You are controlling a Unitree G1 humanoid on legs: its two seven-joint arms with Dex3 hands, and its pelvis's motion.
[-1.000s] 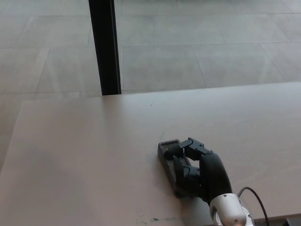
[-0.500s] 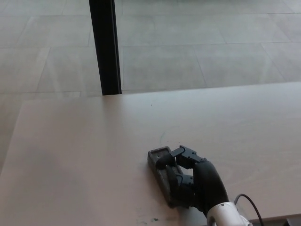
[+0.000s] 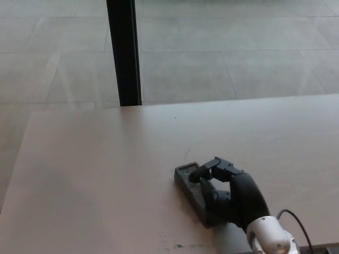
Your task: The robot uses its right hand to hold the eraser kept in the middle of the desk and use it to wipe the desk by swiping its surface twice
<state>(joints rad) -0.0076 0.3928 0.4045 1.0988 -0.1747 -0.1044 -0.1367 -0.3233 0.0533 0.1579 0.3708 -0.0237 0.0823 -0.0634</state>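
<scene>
Black right hand point(image 3: 233, 193) grips the eraser point(image 3: 195, 191) near the desk's point(image 3: 95, 180) front edge — bare surface leftward.

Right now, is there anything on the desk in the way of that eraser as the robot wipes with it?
Nothing visible is. The right hand already holds the eraser, fingers wrapped over it, and the desk around it is bare apart from faint marks near the front edge.
</scene>
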